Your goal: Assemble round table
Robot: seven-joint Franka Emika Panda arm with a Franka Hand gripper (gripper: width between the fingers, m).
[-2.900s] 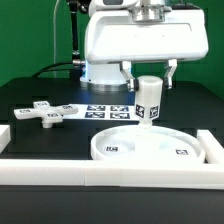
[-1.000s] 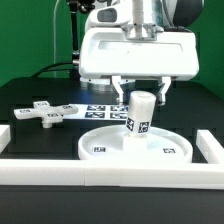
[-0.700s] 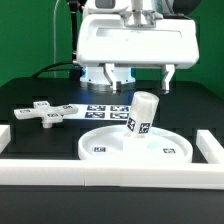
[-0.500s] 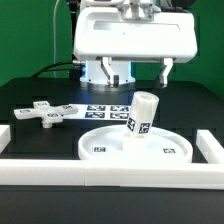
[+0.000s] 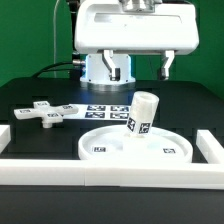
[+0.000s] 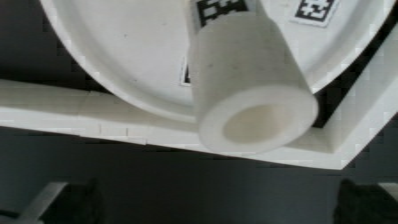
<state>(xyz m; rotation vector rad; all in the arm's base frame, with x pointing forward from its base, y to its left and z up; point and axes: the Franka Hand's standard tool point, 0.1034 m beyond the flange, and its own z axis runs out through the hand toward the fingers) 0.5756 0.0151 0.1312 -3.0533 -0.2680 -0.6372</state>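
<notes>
Leg (image 5: 143,112) stands tilted on the disc (image 5: 108,150), cross-shaped base (image 5: 45,112) well apart; jaws above spread, empty.

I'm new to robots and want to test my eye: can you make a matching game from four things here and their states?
Things:
1. leg
2. disc
3. cross base
4. gripper

States:
A. open, above the leg, holding nothing
B. lying apart, at the exterior view's left
C. tilted, foot on the disc
D. lying flat, bearing the leg

Pairs: 1-C, 2-D, 3-B, 4-A
</notes>
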